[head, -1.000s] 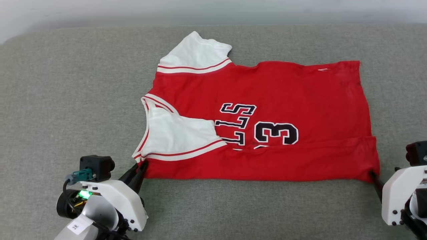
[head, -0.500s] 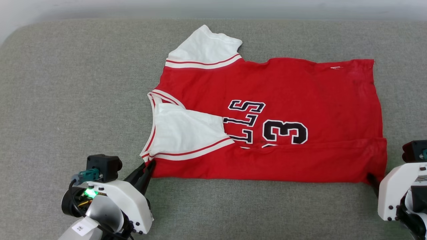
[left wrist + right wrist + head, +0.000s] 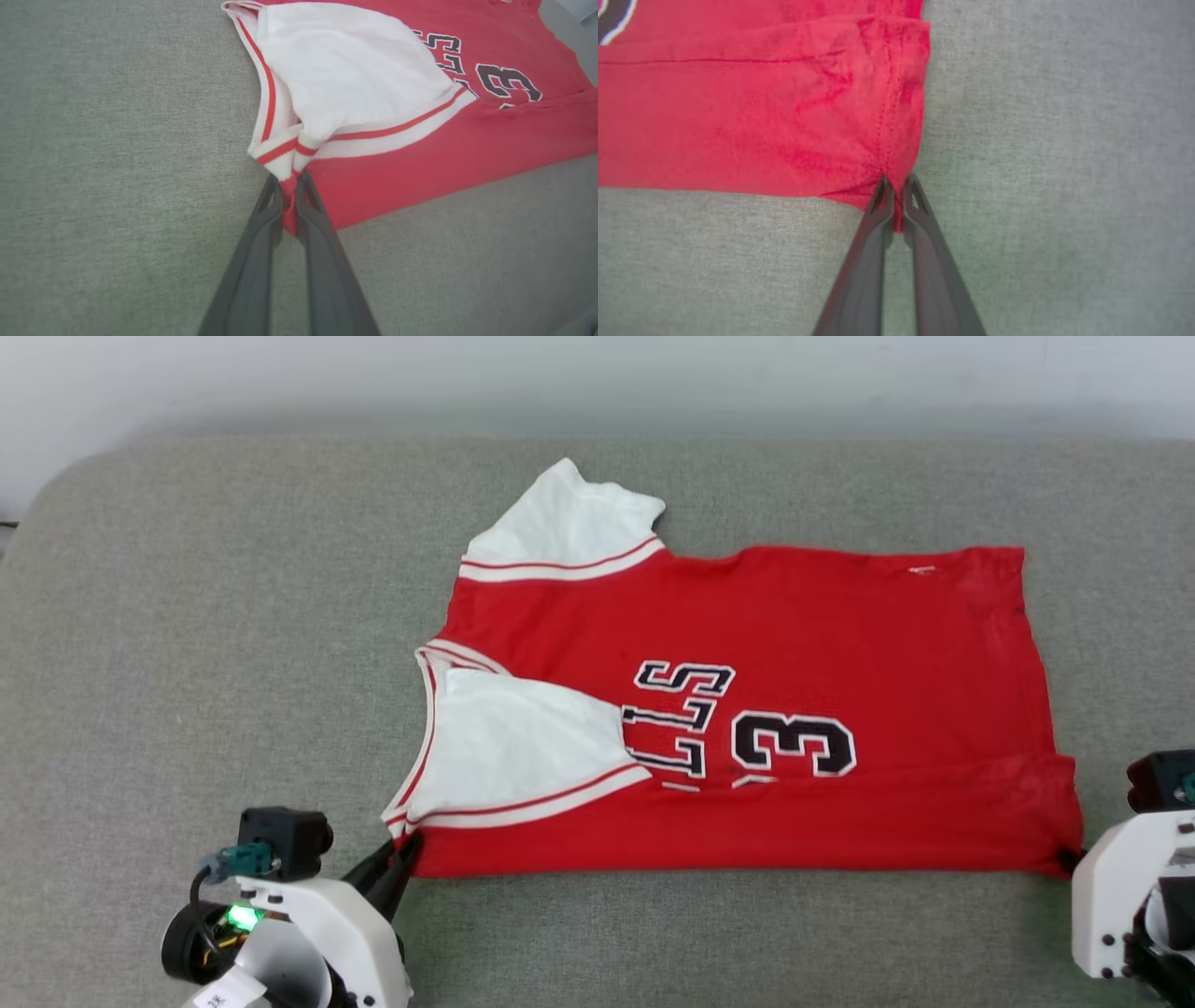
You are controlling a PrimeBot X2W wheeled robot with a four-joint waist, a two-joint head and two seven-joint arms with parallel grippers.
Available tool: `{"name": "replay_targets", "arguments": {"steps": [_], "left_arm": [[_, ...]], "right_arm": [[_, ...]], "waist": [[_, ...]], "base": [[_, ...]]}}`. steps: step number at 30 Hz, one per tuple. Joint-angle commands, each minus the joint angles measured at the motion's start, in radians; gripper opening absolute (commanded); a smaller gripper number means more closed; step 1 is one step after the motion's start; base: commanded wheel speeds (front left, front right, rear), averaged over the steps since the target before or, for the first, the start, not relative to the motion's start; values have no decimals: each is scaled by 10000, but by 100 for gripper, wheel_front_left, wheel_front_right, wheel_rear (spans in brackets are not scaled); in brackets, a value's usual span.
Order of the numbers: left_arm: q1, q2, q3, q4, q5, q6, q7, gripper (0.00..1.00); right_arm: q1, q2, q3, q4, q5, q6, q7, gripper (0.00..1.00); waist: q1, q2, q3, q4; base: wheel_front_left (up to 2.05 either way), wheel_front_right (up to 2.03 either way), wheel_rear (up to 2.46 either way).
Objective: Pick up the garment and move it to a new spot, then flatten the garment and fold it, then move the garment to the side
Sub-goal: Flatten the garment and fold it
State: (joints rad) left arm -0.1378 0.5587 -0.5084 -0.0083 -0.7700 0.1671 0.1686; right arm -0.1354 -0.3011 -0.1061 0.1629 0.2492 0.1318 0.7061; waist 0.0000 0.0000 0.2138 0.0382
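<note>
Pinching garment [image 3: 747, 709] corners at 7 and 5 o'clock, left gripper [image 3: 289, 186] and right gripper [image 3: 897, 186] fingers clamp cloth; lift evenly, keep taut.

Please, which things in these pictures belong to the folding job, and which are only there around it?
For the job:
red shirt
left pincer, shut on a shirt corner
right pincer, shut on the hem corner

Only around:
grey padded surface
pale wall
</note>
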Motion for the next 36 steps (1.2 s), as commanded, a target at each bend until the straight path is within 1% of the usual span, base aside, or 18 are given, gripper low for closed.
{"name": "replay_targets", "arguments": {"steps": [1,6,11,13,17,24,25,26,29,32,35,36], "left_arm": [[170,96,14,45,-20,25,0,0],[644,193,-90,49,-183,112,182,0],[1293,285,-267,-108,-307,200,344,0],[1568,305,-384,-168,-346,208,367,0],[1951,164,-591,-146,-391,196,371,0],[1955,-103,-851,416,-396,14,273,0],[1892,-149,-848,528,-358,-4,187,45],[1810,-195,-858,733,-309,-38,41,100],[1641,-237,-792,854,-217,-113,-245,100],[1510,-232,-616,871,-19,-86,-784,100],[1270,-216,-335,760,288,-25,-1613,100],[1270,-216,-335,760,288,-25,-1613,100]], "right_arm": [[231,-205,-109,-76,67,-23,85,0],[670,-484,-303,-618,464,-23,458,0],[1469,-649,-552,-1382,695,-23,896,0],[1860,-559,-687,-1624,760,-23,1098,0],[2513,-287,-902,-1899,824,-23,1283,0],[2899,74,-971,-1564,637,-21,1014,0],[2878,99,-960,-1491,625,-21,960,25],[2837,117,-829,-1379,668,-21,840,100],[2607,112,-846,-1347,704,-18,515,100],[2420,39,-821,-1414,673,-18,36,100],[2128,28,-755,-1643,778,-18,-717,100],[2128,28,-755,-1643,778,-18,-717,100]], "waist": [[0,0,-212,-33],[0,0,-651,12],[0,0,-968,66],[0,0,-1044,78],[0,0,-1159,80],[0,0,-1271,65],[0,0,-1291,57],[0,0,-1336,39],[0,0,-1427,-2],[0,0,-1562,-23],[0,0,-1714,-42],[0,0,-1714,-42]], "base": [[0,0,0],[0,0,0],[0,0,0],[0,0,0],[0,0,0],[0,0,0],[0,0,0],[0,0,0],[0,0,0],[0,0,0],[0,0,0],[0,0,0]]}}
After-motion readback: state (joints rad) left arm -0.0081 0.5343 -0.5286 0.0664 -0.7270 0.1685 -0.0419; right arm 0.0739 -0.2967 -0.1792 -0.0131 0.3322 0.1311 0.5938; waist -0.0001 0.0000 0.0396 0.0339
